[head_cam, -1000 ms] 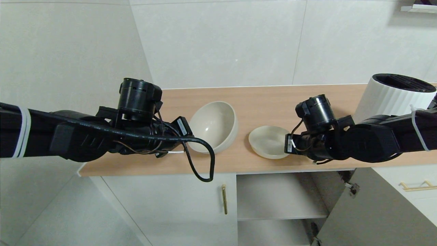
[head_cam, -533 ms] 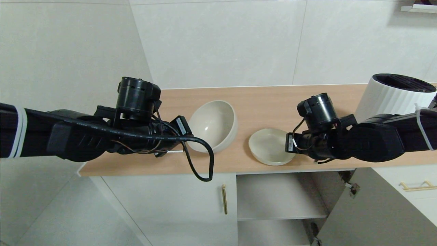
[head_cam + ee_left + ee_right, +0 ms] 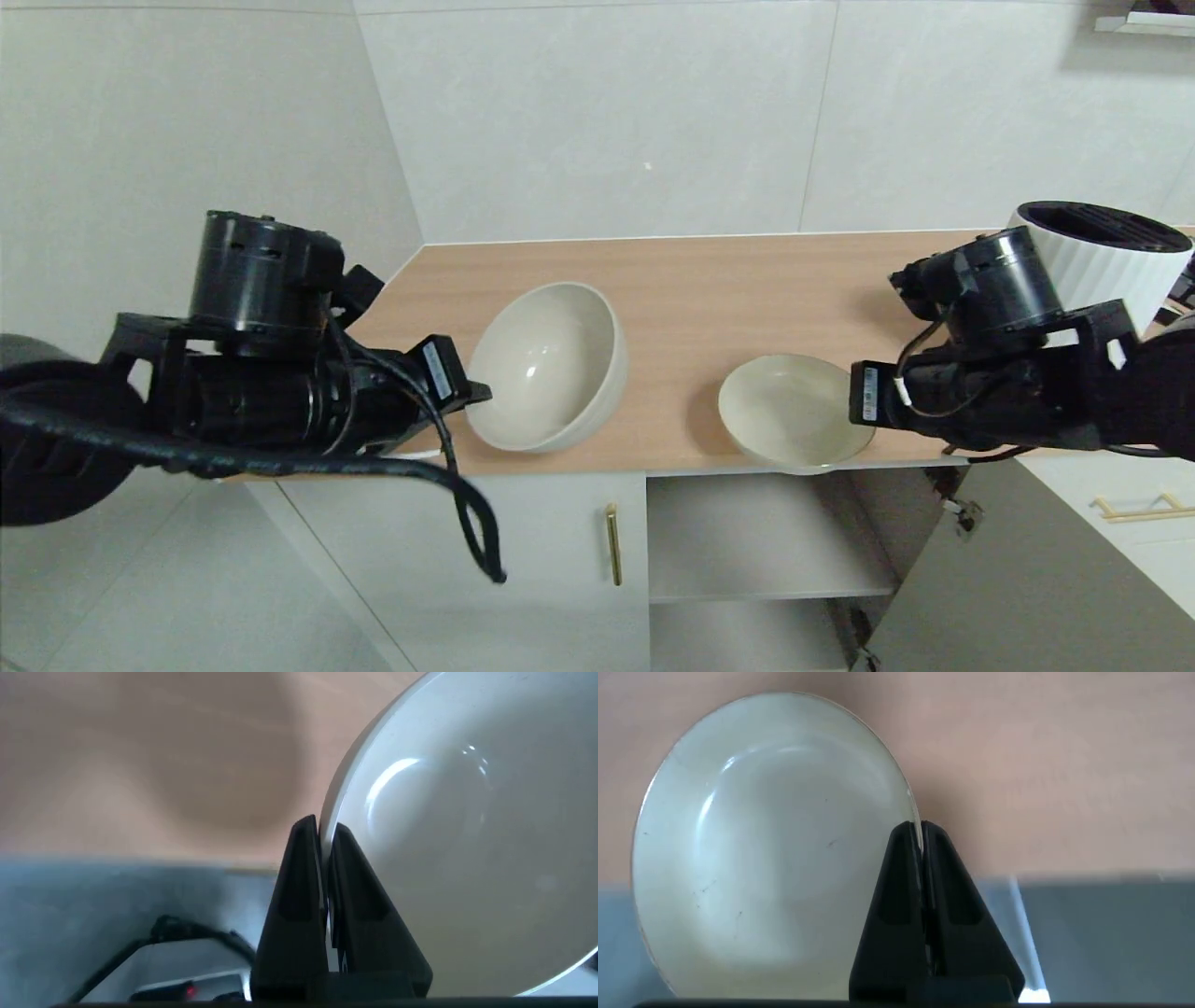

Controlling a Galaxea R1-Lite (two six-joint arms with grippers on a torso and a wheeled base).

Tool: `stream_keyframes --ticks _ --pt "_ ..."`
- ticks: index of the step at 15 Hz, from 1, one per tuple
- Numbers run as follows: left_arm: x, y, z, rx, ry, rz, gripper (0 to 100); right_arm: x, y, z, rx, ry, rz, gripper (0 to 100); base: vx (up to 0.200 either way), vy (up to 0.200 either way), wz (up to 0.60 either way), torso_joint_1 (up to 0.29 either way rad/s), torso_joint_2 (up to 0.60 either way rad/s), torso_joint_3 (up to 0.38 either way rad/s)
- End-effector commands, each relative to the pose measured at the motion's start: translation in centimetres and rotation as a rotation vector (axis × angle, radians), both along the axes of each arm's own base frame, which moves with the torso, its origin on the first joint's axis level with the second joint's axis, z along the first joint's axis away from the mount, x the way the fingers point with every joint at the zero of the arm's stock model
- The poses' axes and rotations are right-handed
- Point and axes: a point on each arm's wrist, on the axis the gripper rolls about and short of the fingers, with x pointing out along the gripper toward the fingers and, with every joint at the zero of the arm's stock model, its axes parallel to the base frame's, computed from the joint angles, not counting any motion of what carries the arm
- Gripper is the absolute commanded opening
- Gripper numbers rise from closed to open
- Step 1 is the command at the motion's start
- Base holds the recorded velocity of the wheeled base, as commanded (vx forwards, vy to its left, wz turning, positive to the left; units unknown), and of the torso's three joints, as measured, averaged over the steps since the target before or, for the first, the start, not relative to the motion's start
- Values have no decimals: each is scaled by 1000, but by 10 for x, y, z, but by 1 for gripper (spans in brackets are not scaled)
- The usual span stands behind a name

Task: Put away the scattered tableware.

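A large cream bowl (image 3: pixel 546 366) hangs tilted over the front left of the wooden counter (image 3: pixel 691 280). My left gripper (image 3: pixel 476 392) is shut on its rim; the left wrist view shows the gripper (image 3: pixel 322 840) pinching the bowl (image 3: pixel 467 831) wall. A smaller pale shallow bowl (image 3: pixel 789 409) is held over the counter's front edge, above the open cabinet. My right gripper (image 3: pixel 864 411) is shut on its rim, and in the right wrist view the gripper (image 3: pixel 920 845) clamps the small bowl (image 3: pixel 775 868) edge.
A white ribbed cylinder with a black top (image 3: pixel 1088 252) stands at the counter's right end. Below the counter, an open cabinet (image 3: pixel 756 541) shows a shelf, its door (image 3: pixel 1027 579) swung out to the right. A closed door with a brass handle (image 3: pixel 612 544) is on the left.
Both arms have pulled back toward me with their bowls. The large bowl moved left and forward; the small bowl moved right and out to the counter's front edge.
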Motion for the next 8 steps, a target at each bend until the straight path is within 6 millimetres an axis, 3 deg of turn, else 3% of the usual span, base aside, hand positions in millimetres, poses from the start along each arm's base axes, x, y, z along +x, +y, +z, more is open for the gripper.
stream_keyframes --ticks 1,4,8 --pt "-39 18 4 77 -56 -47 0 -41 -22 30 44 -9 57 0 0 0 0 0 0 0" --pt "-56 24 9 136 -75 -90 0 -61 -29 28 72 44 126 0 0 0 0 0 0 0" --pt "-57 23 7 141 -63 -100 0 -66 -32 9 14 97 186 0 0 0 0 0 0 0"
